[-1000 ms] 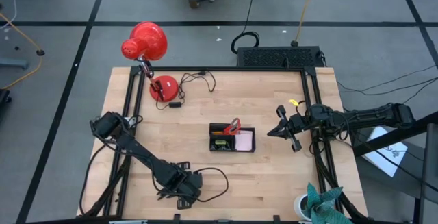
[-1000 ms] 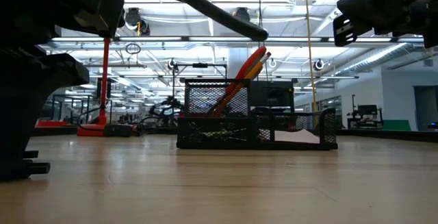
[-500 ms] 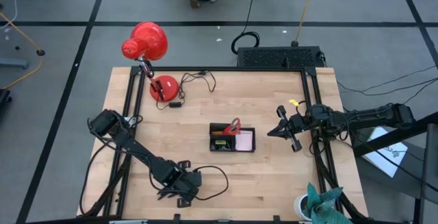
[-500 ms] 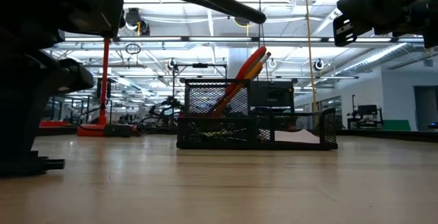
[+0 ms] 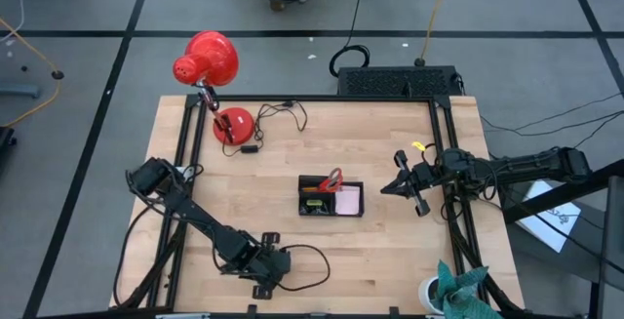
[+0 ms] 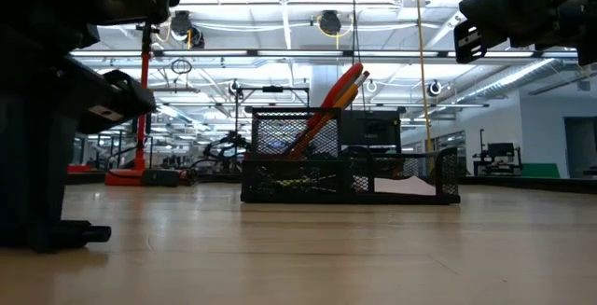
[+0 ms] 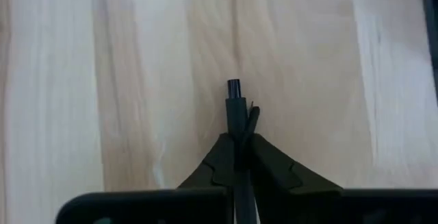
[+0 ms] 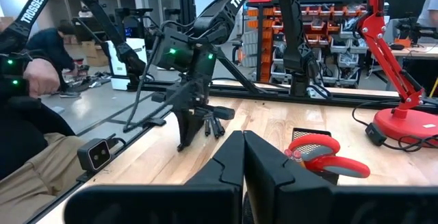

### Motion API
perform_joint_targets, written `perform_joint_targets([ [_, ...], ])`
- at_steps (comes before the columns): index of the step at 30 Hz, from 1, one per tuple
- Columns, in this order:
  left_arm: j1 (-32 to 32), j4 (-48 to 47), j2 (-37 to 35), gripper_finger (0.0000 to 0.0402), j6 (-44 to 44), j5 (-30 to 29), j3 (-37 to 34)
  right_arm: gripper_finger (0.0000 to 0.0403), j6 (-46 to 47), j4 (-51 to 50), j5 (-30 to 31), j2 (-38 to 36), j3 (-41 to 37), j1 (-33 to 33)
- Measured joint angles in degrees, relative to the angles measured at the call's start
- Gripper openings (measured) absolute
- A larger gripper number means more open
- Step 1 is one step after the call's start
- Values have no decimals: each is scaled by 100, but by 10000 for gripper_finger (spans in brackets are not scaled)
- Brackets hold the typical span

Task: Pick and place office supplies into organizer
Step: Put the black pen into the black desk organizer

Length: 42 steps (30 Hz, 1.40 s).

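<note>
- The left gripper is down at the worktop near its front edge, left of centre.
- In the left wrist view its 2 fingers are clamped on a black pen, which sticks out past the tips over bare wood.
- The organizer sits mid-worktop, well apart from that gripper.
- Red-handled scissors stand tilted in the organizer; a pink pad fills its right compartment.
- The right gripper hovers right of the organizer, fingers together and holding nothing.
- A red lamp stands at the worktop's back left corner.
</note>
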Motion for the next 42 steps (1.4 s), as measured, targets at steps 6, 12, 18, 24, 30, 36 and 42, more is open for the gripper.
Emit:
perform_joint_targets([
  [6,11,66,-22,8,378,-332,121,0,0,0,0,0,0,0],
  [12,147,-107,-181,20,970,-1110,195,0,0,-4,0,0,0,0],
  [18,315,-2,-650,13,1480,-2276,210,0,23,-1,0,20,0,0],
  [24,442,121,-1316,14,2242,-3671,216,0,7,5,0,63,0,0],
  [30,880,1304,-1648,7,3570,-4287,227,0,7,32,0,65,0,0],
  [36,1574,2829,-1631,15,4658,-3134,43,0,8,46,-13,65,0,0],
  [42,2328,4877,-1623,7,4753,-1937,-965,0,79,42,-16,65,0,0],
])
